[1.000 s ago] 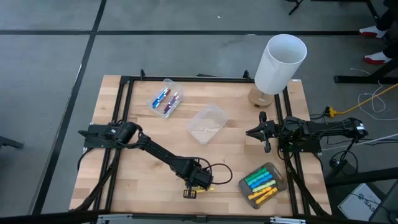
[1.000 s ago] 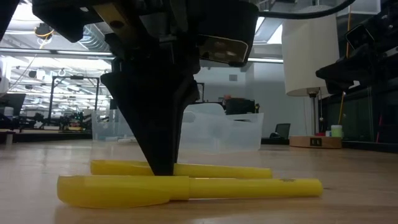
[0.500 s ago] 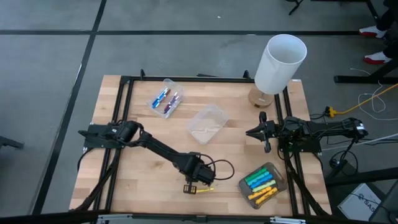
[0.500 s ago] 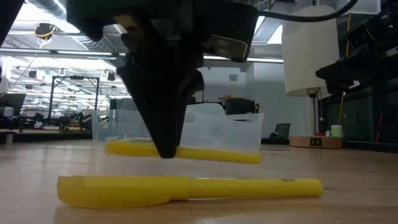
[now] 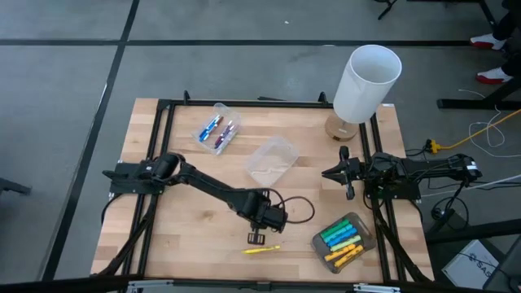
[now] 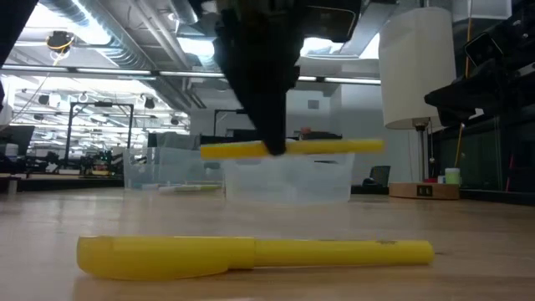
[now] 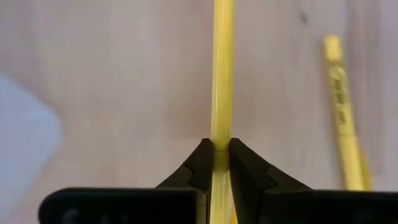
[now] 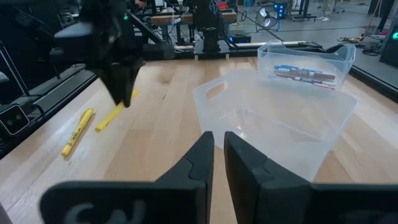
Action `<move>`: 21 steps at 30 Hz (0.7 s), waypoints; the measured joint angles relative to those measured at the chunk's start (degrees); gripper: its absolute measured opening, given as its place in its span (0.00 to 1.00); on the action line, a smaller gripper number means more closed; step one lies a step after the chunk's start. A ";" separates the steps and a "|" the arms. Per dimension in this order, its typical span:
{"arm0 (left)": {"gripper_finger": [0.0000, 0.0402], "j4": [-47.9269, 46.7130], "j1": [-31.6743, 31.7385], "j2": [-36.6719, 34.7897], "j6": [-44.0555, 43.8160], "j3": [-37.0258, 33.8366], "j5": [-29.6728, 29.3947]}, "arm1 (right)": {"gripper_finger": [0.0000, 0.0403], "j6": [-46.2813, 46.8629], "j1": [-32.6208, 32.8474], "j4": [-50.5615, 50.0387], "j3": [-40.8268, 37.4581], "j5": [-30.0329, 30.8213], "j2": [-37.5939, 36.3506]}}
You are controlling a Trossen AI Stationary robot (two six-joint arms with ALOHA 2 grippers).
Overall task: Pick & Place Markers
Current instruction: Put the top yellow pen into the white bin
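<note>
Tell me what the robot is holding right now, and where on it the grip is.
The left gripper holds a yellow marker near its middle, clear of the table. The right gripper holds nothing.

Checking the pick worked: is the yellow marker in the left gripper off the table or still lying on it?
Off the table. The left gripper holds the yellow marker level above the wood, while another yellow marker lies below.

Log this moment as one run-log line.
left gripper: shut on yellow marker, lifted | second yellow marker: on table | right gripper: shut, waiting at right edge
</note>
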 joint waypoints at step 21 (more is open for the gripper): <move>0.07 0.21 11.36 -6.51 0.03 0.03 -4.11 | 0.10 0.00 0.00 -0.01 0.00 0.00 0.00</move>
